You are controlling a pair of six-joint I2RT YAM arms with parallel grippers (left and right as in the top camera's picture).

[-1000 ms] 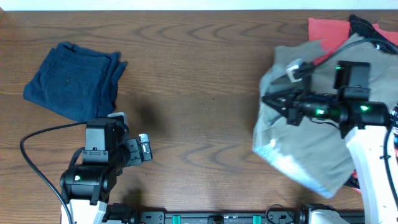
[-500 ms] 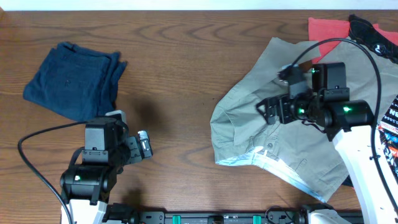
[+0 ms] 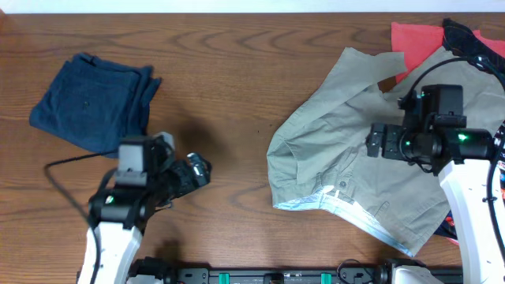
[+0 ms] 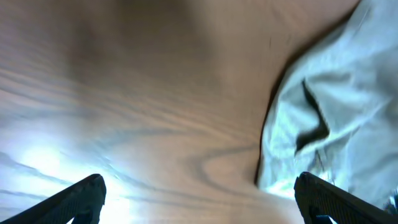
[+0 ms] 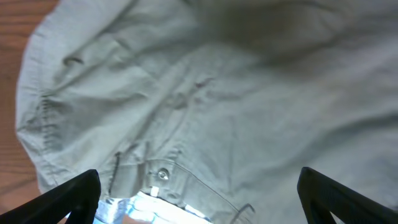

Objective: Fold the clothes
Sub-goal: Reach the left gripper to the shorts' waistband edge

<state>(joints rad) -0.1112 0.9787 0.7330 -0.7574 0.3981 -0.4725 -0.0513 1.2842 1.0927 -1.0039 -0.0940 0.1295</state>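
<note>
Crumpled khaki-beige cotton trousers [image 3: 339, 150] lie spread on the right half of the brown wooden table [image 3: 237, 63], their pale-lined waistband with its button [image 5: 163, 175] turned toward the near edge. The right gripper [image 3: 377, 143] hangs over them, its 2 fingers wide apart and holding nothing. The left gripper [image 3: 197, 170] is above bare wood left of the trousers, its jaws also spread wide and empty. A folded navy fabric garment [image 3: 95, 102] sits at the far left. A flat red cloth [image 3: 414, 38] and a black printed jersey [image 3: 465, 35] lie at the far right corner.
</note>
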